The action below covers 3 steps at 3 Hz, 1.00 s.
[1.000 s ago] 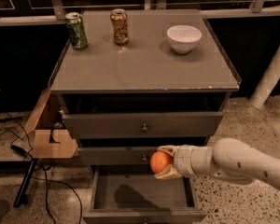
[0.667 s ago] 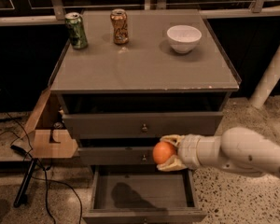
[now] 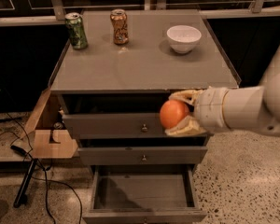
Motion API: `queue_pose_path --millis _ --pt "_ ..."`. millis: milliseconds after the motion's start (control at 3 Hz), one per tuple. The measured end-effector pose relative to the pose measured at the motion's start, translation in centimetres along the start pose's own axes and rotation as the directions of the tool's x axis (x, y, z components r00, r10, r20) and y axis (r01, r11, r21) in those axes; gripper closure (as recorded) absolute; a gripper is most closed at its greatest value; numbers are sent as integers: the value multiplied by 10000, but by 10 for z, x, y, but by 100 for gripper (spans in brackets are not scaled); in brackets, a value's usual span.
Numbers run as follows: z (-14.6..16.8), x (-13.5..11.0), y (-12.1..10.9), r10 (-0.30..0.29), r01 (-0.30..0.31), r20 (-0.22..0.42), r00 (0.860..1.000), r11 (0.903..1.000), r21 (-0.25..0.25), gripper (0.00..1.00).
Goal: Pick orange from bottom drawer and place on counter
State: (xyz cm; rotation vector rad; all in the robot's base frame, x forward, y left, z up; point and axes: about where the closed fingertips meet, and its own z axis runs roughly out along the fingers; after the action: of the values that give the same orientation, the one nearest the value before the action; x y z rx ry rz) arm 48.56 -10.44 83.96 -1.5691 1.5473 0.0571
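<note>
My gripper is shut on the orange, one pale finger above it and one below. It holds the fruit in the air in front of the top drawer, just below the front edge of the counter, right of centre. The white arm comes in from the right. The bottom drawer is pulled open below, and its inside shows nothing but grey floor.
On the counter stand a green can at the back left, a copper-orange can beside it, and a white bowl at the back right. A cardboard box and cables lie left of the cabinet.
The gripper has lifted the orange from the middle drawer's height up to the top drawer's front, close under the counter edge.
</note>
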Motion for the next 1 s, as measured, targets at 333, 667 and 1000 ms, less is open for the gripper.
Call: queue_pose_path --millis 333,667,1000 --pt "-11 -16 -10 -277 277 43 9996 9995 117 100" --pt "-13 -18 -12 -286 285 55 9996 9994 175 100" --pt "-22 -36 -45 -310 289 309 9990 9974 667 100"
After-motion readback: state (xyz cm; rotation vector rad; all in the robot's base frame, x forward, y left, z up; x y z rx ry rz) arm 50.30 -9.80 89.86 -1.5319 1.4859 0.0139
